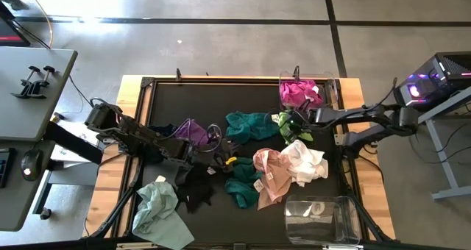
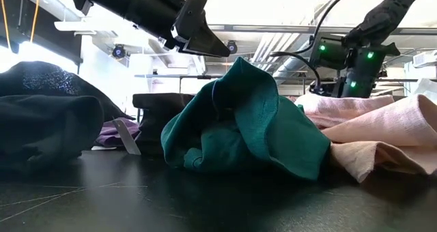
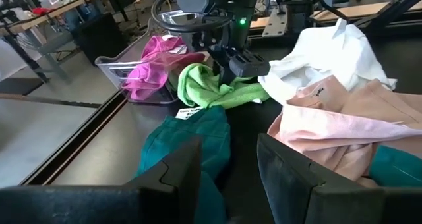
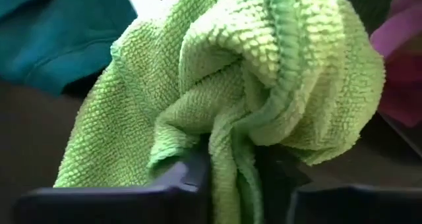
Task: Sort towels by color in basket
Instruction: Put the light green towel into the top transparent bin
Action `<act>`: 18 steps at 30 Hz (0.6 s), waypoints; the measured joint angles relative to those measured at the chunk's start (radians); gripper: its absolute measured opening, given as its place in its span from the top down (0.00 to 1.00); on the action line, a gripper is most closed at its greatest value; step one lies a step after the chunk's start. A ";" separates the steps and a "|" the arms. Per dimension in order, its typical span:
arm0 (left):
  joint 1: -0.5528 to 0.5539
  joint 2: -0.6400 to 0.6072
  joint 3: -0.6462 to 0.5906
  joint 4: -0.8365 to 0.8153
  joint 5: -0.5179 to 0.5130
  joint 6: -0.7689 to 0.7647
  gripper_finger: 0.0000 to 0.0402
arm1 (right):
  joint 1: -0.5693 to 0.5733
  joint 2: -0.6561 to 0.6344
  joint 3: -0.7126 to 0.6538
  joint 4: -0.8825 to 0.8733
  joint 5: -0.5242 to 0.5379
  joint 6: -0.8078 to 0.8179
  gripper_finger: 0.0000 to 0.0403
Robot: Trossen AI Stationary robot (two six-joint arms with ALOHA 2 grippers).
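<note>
Your right gripper (image 4: 231, 168) is clamped on the crumpled lime-green terry towel (image 4: 250, 79), beside the clear basket (image 1: 333, 88) holding a magenta cloth (image 1: 298, 93). Next, lift and sort it. Left gripper (image 3: 227, 168) hangs open, empty.

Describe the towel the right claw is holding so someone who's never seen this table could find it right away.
Start at the clear bin in the table's far right corner, which holds a magenta towel. Just in front of it, beside a teal towel, the right claw is shut on the lime green towel. It is the only bright yellow-green cloth, with a nubby looped weave.
</note>
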 joint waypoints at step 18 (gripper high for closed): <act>0.000 0.000 0.000 0.000 0.001 0.000 0.67 | 0.167 -0.297 0.517 -0.646 0.490 -0.042 0.97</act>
